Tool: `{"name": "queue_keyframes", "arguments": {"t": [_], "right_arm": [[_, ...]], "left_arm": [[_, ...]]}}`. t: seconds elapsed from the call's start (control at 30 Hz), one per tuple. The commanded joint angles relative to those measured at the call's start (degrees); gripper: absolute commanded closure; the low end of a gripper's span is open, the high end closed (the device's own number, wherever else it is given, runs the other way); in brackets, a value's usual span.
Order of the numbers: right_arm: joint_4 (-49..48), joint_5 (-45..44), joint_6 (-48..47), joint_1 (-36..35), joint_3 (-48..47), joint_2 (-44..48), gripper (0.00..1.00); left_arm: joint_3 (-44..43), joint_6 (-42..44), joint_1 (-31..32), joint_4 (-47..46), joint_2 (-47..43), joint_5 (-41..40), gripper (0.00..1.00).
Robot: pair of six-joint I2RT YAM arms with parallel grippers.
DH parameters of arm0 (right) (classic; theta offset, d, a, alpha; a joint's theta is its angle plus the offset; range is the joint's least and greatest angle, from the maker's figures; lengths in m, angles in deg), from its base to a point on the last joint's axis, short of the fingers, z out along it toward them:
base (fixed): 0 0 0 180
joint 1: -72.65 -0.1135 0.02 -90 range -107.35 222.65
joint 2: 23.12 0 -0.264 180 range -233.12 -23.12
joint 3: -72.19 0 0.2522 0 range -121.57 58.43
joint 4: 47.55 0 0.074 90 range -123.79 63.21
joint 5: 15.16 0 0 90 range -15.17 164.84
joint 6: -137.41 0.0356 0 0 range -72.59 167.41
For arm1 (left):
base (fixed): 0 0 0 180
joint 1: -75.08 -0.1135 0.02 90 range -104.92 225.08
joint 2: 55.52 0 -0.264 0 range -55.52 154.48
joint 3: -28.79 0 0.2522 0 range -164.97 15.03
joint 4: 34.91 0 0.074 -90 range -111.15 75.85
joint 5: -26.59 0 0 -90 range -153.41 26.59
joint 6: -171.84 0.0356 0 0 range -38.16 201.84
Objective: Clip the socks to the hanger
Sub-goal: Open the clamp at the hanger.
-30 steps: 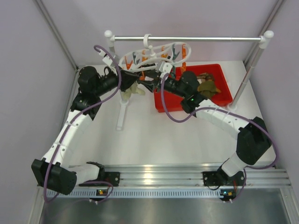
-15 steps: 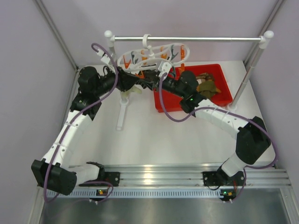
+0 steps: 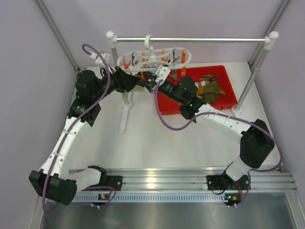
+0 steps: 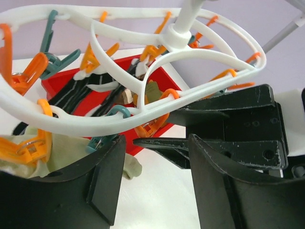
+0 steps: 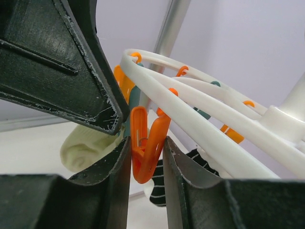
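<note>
Jaws on the right gripper (image 5: 145, 162) are squeezed in on one orange clip (image 5: 152, 138), pinching its two handle ends. I'd guess that's the whole point: press the handles and the clip's mouth opens for a sock. It makes sense that it comes in from underneath too, since the clips all dangle below the hanger (image 4: 178, 34).

Left gripper (image 4: 152, 186) sits right across from it, almost nose to nose. Its jaws are spread, with nothing between them. A pale sock (image 5: 88, 145) hangs just beside its tip, right under the clips. My read is that this arm's job is feeding cloth up to a clip while the other arm holds it open. Honestly can't tell whether any clip is actually biting that sock, as the arms hide the spot.

Hanger is hooked on the rail (image 3: 200, 39) at the back of the tabletop (image 3: 157, 138), so the ring hangs free and both arms can reach it. Some dark striped socks (image 4: 78, 93) hang under the ring near the clips. The rest of the pile (image 3: 209, 88) is in the red bin (image 3: 228, 102) just right of the hanger, handy for the next grab.
</note>
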Motion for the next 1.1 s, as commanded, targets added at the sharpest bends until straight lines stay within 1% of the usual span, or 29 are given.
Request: {"name": "queue_keyframes", "arguments": {"t": [0.0, 0.07, 0.27, 0.7, 0.8, 0.93, 1.07], "right_arm": [[-2.9, -1.22, -1.63, -1.92, -1.14, -0.73, 1.0], [-2.9, -1.57, -1.98, -2.18, -0.96, -0.82, 1.0], [-2.9, -3.67, -4.18, -3.06, -0.61, -1.08, 1.0], [-1.05, -10.97, -10.07, -5.7, -1.22, -1.96, 1.0], [-1.05, -11.59, -10.07, -6.05, -1.31, -2.14, 1.0], [-0.53, -11.94, -9.54, -6.05, -2.1, -2.23, 1.0], [-0.35, -12.03, -8.84, -6.05, -2.45, -2.4, 1.0]], "left_arm": [[-1.13, -3.7, 0.2, -1.22, 0.42, -2.78, 0.4], [-1.22, -5.01, 0.2, -1.3, 0.69, -3.49, 0.36], [-2.01, -6.95, 0.73, -2.18, 1.92, -3.93, 0.35], [-5.08, -9.24, 2.4, -2.36, 3.23, -9.99, 0.37], [-6.05, -10.12, 2.58, -2.01, 3.94, -10.43, 0.38], [-6.93, -8.89, 3.28, -0.08, 4.82, -13.24, 0.4], [-6.4, -8.45, 3.37, 0.02, 4.91, -12.02, 0.41]]}}
